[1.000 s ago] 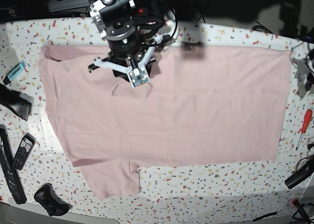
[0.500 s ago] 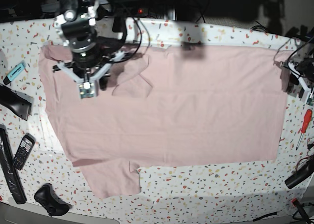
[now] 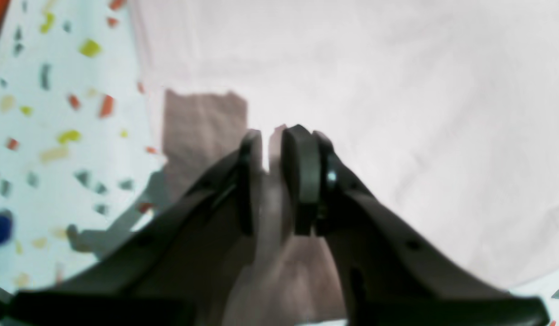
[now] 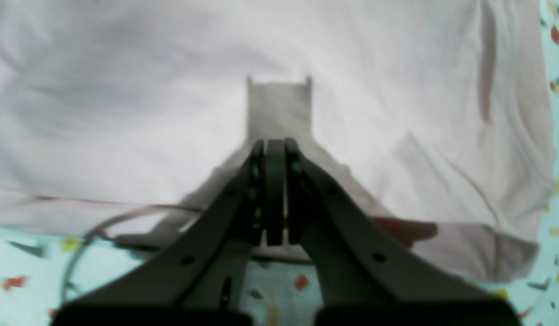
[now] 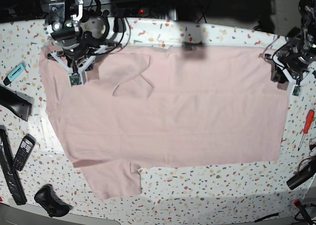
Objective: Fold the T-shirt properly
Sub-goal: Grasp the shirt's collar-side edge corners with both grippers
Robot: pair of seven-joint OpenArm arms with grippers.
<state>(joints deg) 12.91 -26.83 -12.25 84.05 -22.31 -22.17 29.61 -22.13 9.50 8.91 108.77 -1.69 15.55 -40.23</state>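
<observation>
Speckled table (image 5: 197,195): T-shirt (image 5: 197,116) long axis left-right; right jaws clenched, left jaws closing above hem

Both wrist views are blurred; the T-shirt (image 4: 171,90) runs past their edges.

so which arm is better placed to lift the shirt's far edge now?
Left, likely. The left gripper has pale pink cotton T-shirt fabric below its closing, empty jaws at the hem corner. The right gripper looks shut and empty.
</observation>
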